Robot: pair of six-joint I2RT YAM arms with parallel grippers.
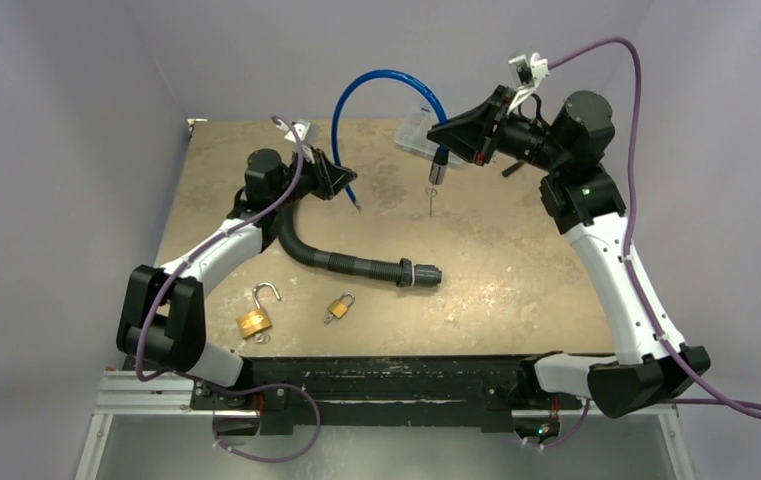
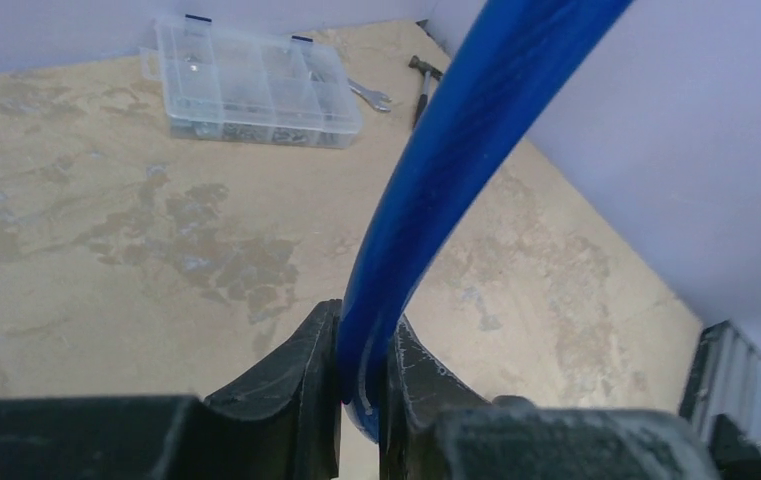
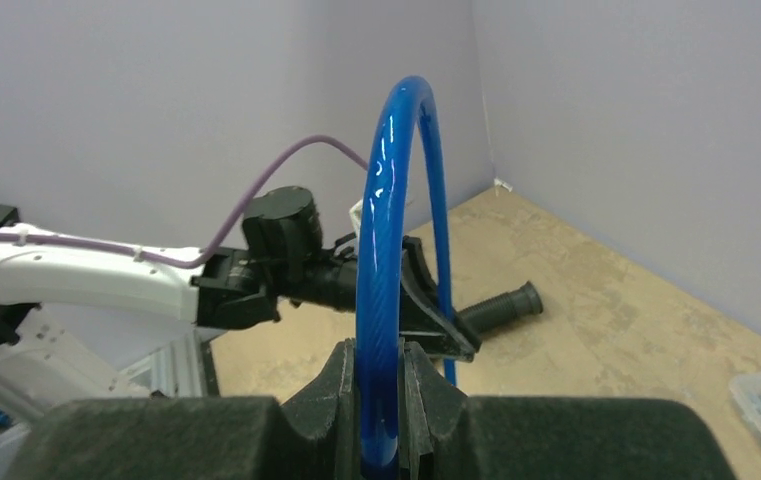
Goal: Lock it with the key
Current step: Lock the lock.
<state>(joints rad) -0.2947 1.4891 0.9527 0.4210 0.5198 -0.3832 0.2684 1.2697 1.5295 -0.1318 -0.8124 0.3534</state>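
Observation:
A blue cable lock (image 1: 384,76) arcs above the back of the table, held at both ends. My left gripper (image 1: 342,180) is shut on its left end, with the blue cable (image 2: 456,130) pinched between the black fingers (image 2: 296,380). A short bare tip pokes out below that grip. My right gripper (image 1: 448,133) is shut on the other end, the cable (image 3: 381,230) rising out of its jaws. Below it hangs the black lock head (image 1: 439,160), with a small key (image 1: 431,203) dangling from it.
A black corrugated hose (image 1: 356,262) lies mid-table. A brass padlock with its shackle open (image 1: 254,320) and a smaller shut one (image 1: 338,307) lie near the front. A clear compartment box (image 2: 256,85), a wrench (image 2: 371,96) and a hammer (image 2: 424,78) lie at the back.

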